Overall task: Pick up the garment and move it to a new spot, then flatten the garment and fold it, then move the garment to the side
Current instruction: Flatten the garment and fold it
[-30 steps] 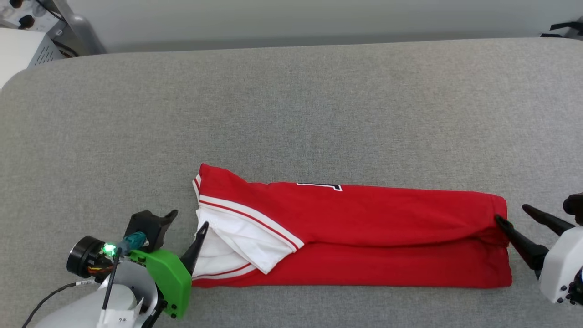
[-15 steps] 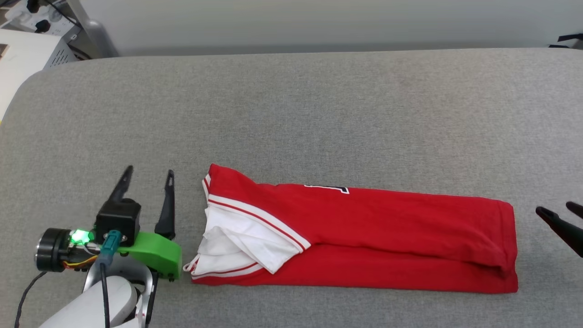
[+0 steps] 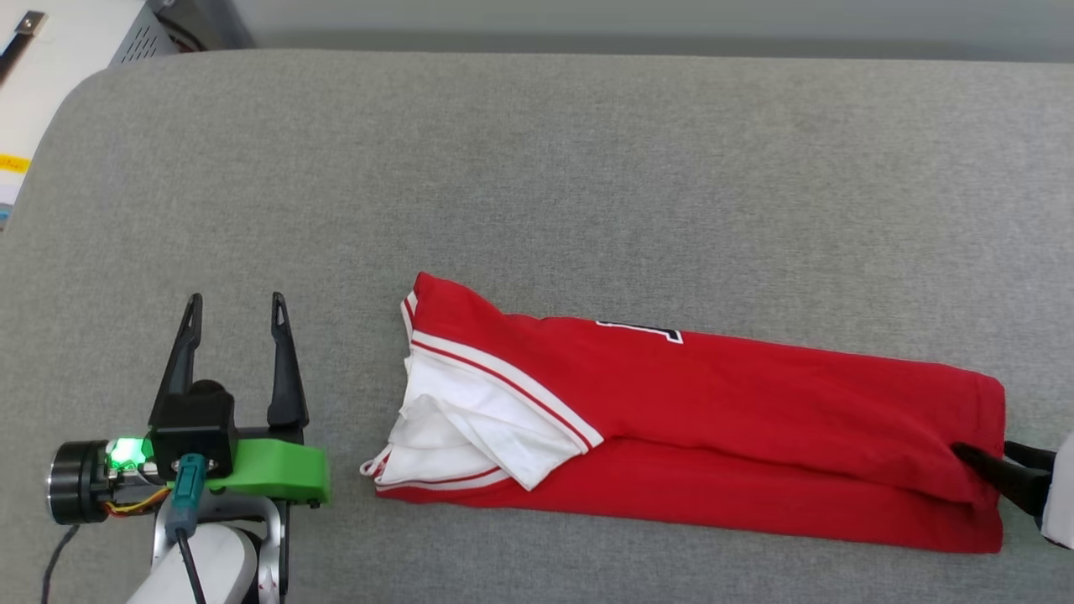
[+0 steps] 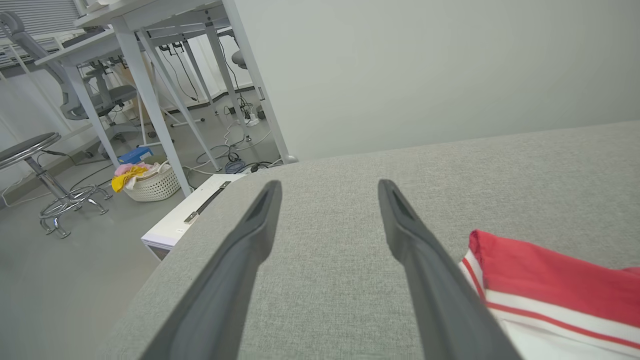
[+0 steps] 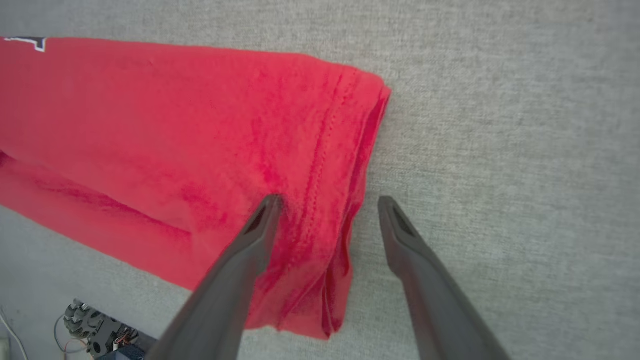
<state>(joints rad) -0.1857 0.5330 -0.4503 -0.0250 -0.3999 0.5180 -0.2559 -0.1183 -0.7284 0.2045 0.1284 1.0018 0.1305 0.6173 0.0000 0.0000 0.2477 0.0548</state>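
In the head view, the red thin-fabric garment with white sleeves and striped trim lies folded into a long band on the grey fabric-covered surface. It runs from the centre toward 4 o'clock. The left gripper sits at 8 o'clock, well apart from the cloth, its two dark fingers spread wide and empty. The right gripper enters at 4 o'clock by the hem end.

In the left wrist view, the left gripper stands wide open over the bare grey fabric-covered surface, with the garment at 4 o'clock.

In the right wrist view, the right gripper is spread wide and straddles the hem. One finger rests on the garment and the other is over the grey fabric-covered surface. It clamps nothing.
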